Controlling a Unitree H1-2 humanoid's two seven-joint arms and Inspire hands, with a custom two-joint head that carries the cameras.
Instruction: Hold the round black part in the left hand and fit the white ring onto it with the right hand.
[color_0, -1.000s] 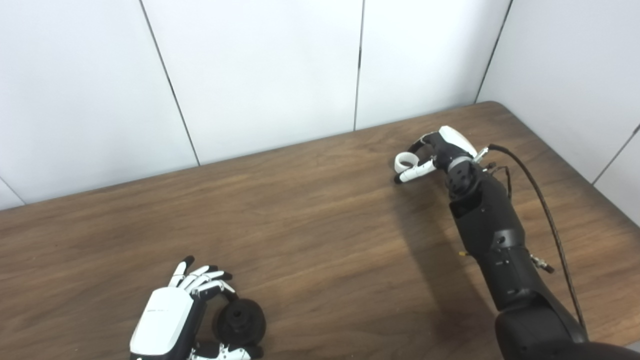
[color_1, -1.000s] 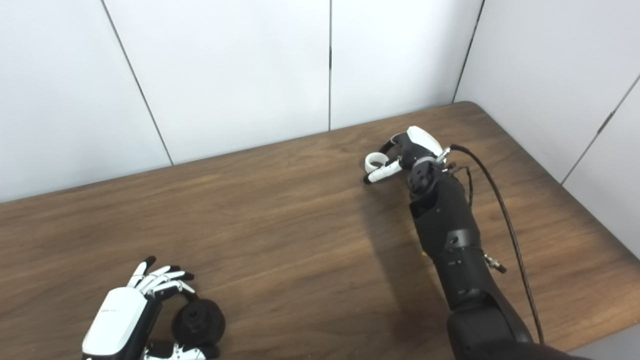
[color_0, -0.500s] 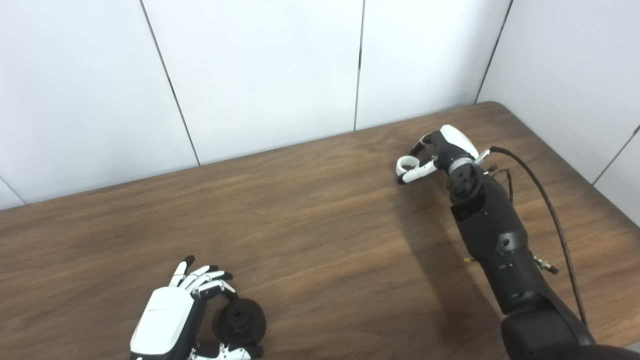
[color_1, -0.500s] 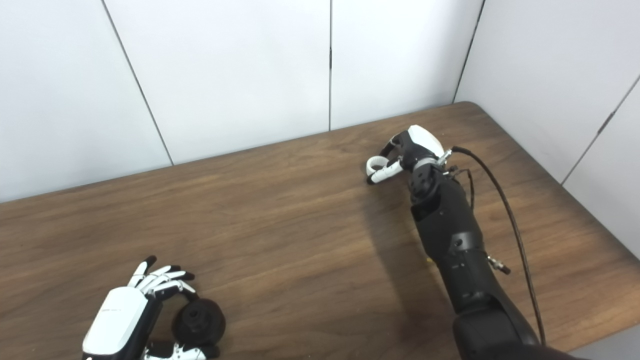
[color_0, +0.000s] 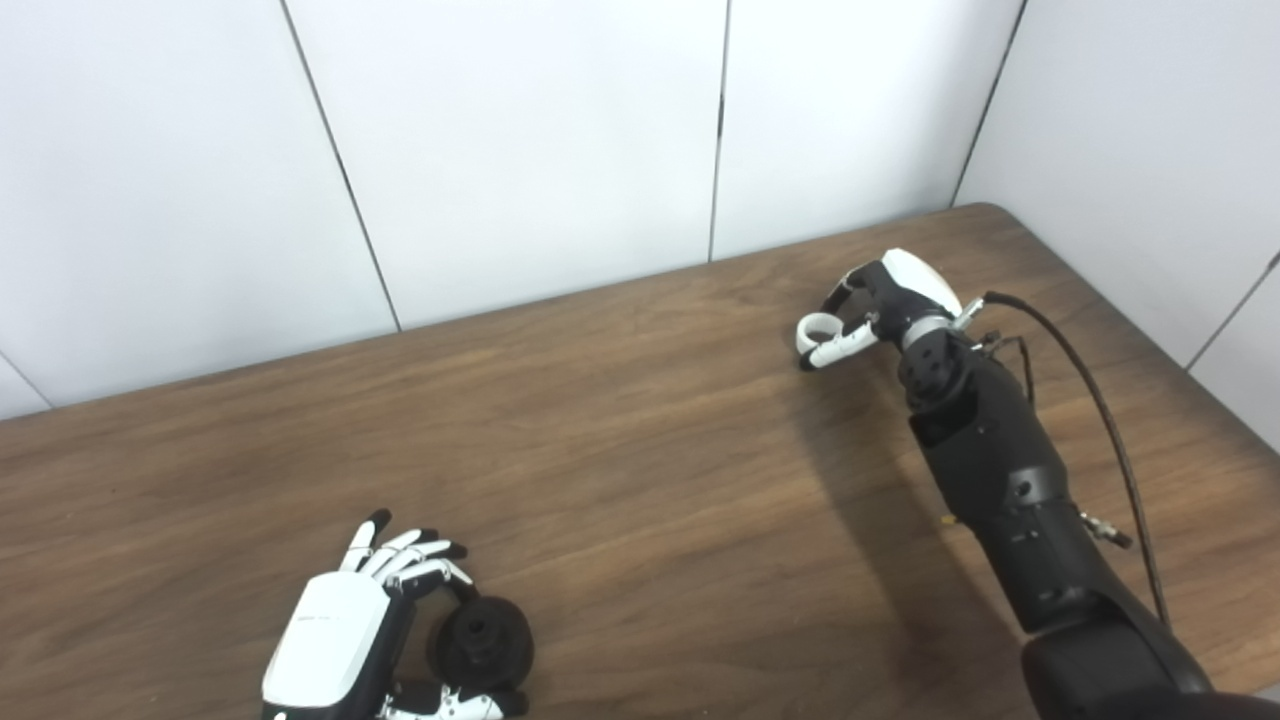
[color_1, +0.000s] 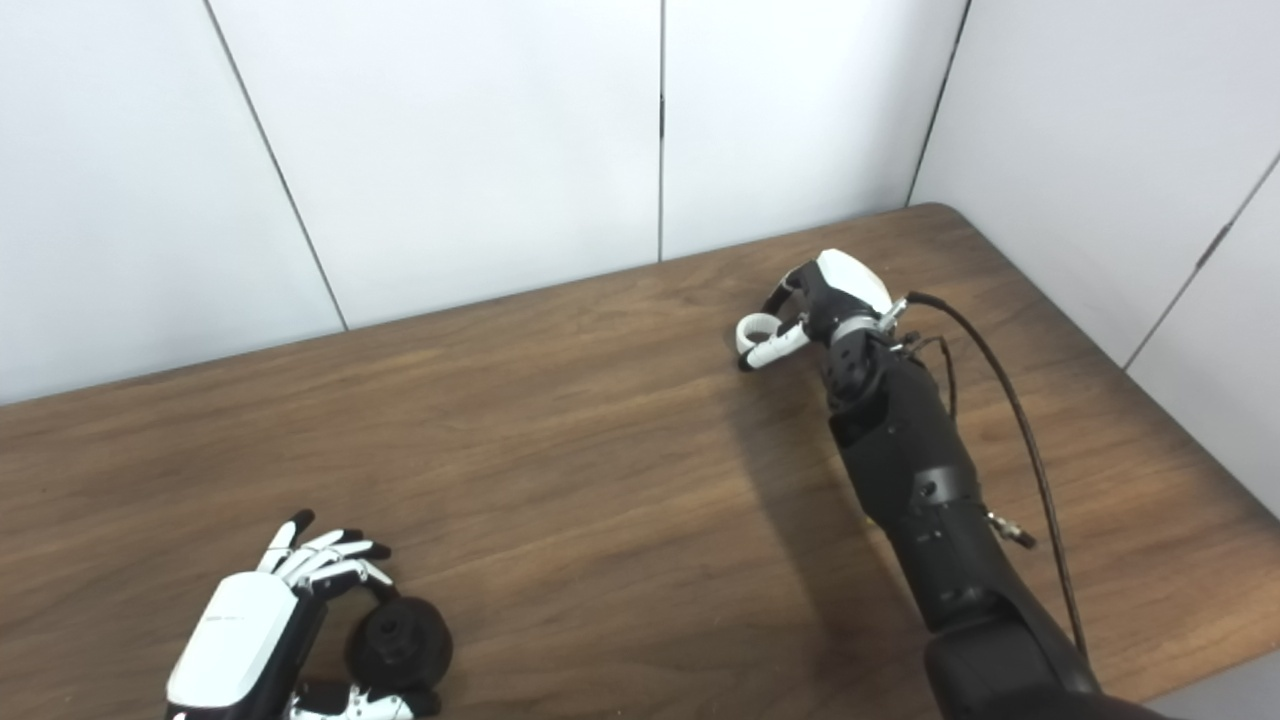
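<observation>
1. Lower left of the frame: left hand (color_0: 345, 640) cups the round black part (color_0: 483, 645) on the table (color_0: 640, 480), thumb and index finger curled around it.
2. Upper right: right hand (color_0: 880, 300) seems to pinch the white ring (color_0: 818, 328).

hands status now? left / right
Left hand: shut on the round black part.
Right hand: shut on the small white ring.
</observation>
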